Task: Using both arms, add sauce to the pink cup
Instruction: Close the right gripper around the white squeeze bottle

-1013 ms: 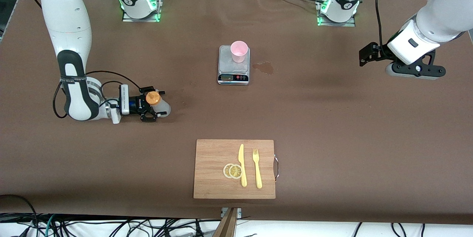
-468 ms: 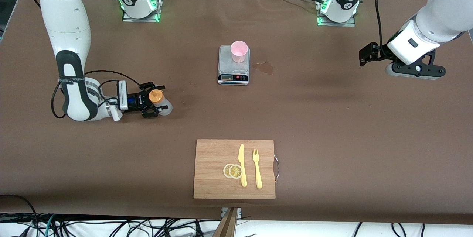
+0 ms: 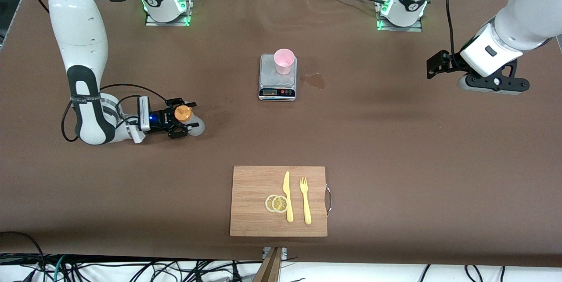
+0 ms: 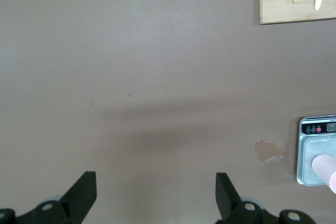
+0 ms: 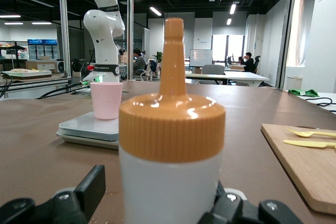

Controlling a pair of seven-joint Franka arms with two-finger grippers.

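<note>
Sauce bottle [image 3: 189,119] stands upright on the desk toward the right arm's end, about midway between the desk's base-side edge and its camera-side edge, with its orange nozzle cap uppermost. The right gripper [image 3: 181,119] lies low and level at the bottle, one finger on either side of the body; the fingers [image 5: 86,192] are seen flanking it closely, but whether they are pressing on it or only bracketing it cannot be told. A side-on approach suits a soft bottle that must later be tipped and squeezed. The pink cup [image 3: 283,60] sits on the grey kitchen scale [image 3: 277,84] near the desk's middle, toward the base-side edge, presumably so the dose can be weighed. The left gripper [image 3: 491,84] waits over the left arm's end of the desk, fingers [image 4: 84,192] spread wide and empty. A wet patch [image 3: 313,80] lies just beside the scale (likely spilled sauce). Cutting board [image 3: 246,185] near the camera-side edge is uninvolved.
</note>
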